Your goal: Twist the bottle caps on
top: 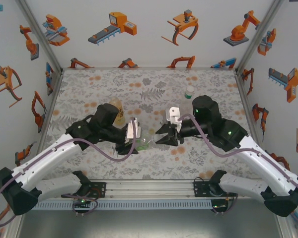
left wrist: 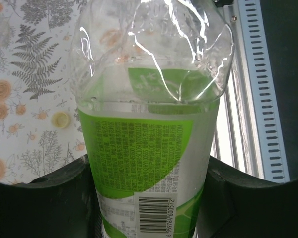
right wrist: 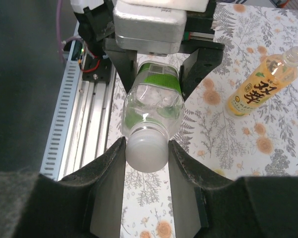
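My left gripper is shut on the labelled body of the clear bottle with the green label, which lies level above the table between the two arms. Its neck points at my right gripper, which is shut on the white cap sitting on the bottle's mouth. From above, the left gripper and the right gripper face each other near the table's middle. The amber-yellow bottle stands upright behind the left arm. A small yellow cap lies loose on the table.
A squat green-tinted bottle stands at the back right of the floral table cover. The metal rail with the arm bases runs along the near edge. Printed walls close in the left, right and back sides.
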Tool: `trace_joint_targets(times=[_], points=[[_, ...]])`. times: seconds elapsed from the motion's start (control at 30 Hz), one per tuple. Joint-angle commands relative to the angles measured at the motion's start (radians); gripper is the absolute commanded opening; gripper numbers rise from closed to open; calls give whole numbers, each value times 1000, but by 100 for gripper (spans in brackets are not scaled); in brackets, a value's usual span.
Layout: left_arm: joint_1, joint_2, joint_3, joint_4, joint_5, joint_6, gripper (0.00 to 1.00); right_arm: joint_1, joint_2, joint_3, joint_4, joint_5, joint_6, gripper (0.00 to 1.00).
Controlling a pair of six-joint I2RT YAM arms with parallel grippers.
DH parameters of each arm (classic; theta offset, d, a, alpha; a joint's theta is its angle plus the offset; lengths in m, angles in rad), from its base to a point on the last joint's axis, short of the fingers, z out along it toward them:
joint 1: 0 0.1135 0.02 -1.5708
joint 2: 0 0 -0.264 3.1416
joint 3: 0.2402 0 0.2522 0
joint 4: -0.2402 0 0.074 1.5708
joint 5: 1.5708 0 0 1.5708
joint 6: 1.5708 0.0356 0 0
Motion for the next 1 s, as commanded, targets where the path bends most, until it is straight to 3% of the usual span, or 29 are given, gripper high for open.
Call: trace_joint_targets(times=[0.0, 0.2, 0.33, 0.53, 0.63, 0.73, 0.8, 0.97], points=[[-5, -33, -7, 179, -12, -26, 0, 17, 12, -42, 88, 11, 187, 0], [-5, -49, -25, 238, -99, -32, 0, 16, 22, -59, 152, 163, 484, 0], [-5, -67, -55, 305, -146, -39, 0, 15, 26, -82, 200, 329, 743, 0], [-5, -64, -72, 369, -204, -67, 0, 16, 74, -29, 68, 529, 1121, 0], [-5, -54, -68, 397, -221, -84, 0, 14, 90, -39, 33, 590, 1317, 0], [-6, -38, -64, 422, -224, -100, 0, 14, 73, -124, 147, 614, 1470, 0], [-8, -31, -65, 437, -223, -108, 0, 14, 59, -158, 189, 646, 1520, 0], [-9, -15, -60, 437, -216, -102, 0, 15, 43, -152, 178, 658, 1515, 16]])
